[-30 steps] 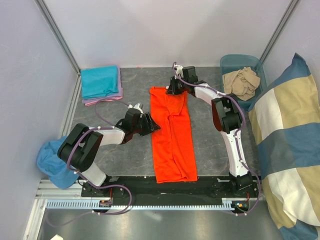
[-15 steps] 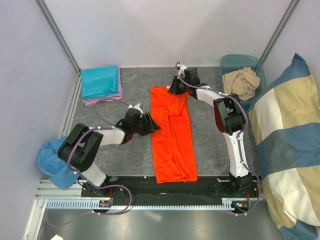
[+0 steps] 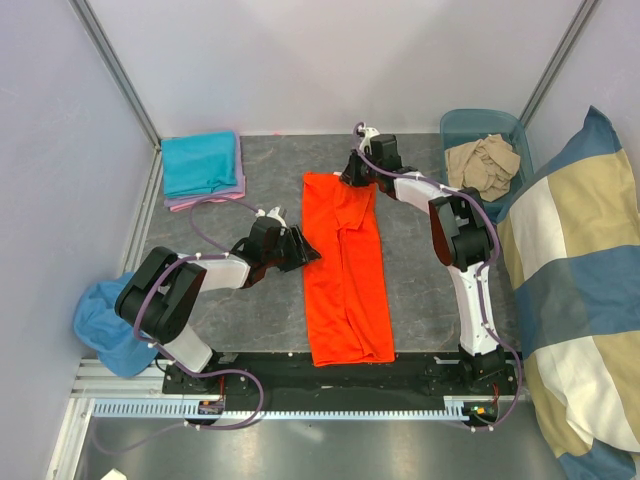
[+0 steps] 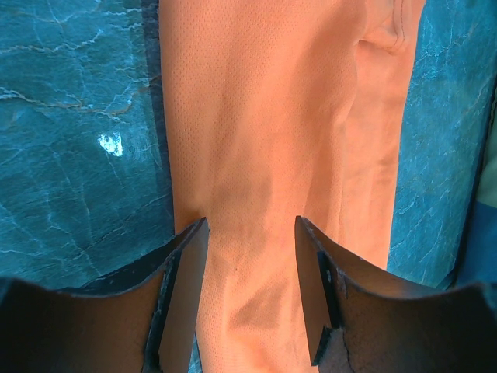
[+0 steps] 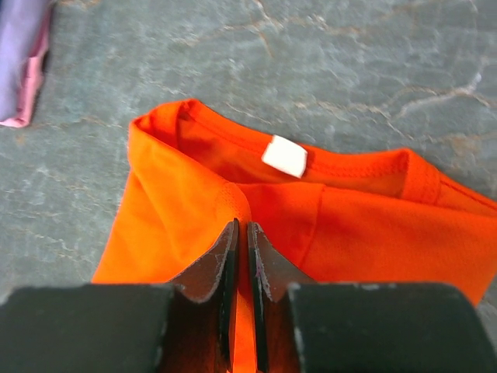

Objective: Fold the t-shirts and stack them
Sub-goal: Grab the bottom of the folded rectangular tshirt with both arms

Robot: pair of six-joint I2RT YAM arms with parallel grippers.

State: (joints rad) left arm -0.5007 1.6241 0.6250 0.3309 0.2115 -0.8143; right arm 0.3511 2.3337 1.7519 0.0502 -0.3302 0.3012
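Note:
The orange t-shirt (image 3: pixel 345 275) lies folded into a long strip in the middle of the table, collar end far from the arms. My right gripper (image 3: pixel 352 180) is at the collar end, shut on a raised fold of orange cloth (image 5: pixel 241 227) just below the white neck label (image 5: pixel 284 155). My left gripper (image 3: pixel 306 250) is at the strip's left edge, open, with orange cloth (image 4: pixel 279 116) showing between its fingertips (image 4: pixel 250 227). A folded teal t-shirt (image 3: pixel 200 162) lies on a pink-lilac one (image 3: pixel 207 201) at the back left. A crumpled beige t-shirt (image 3: pixel 485 163) sits in a bin.
The teal bin (image 3: pixel 478 121) stands at the back right. The big blue-and-beige cushion (image 3: pixel 580 290) fills the right side. A blue cloth heap (image 3: pixel 100 322) hangs at the near left. Grey walls close the back and left.
My right gripper has shifted slightly to the back right, still pinching the collar end of the orange shirt. The left arm has not moved.

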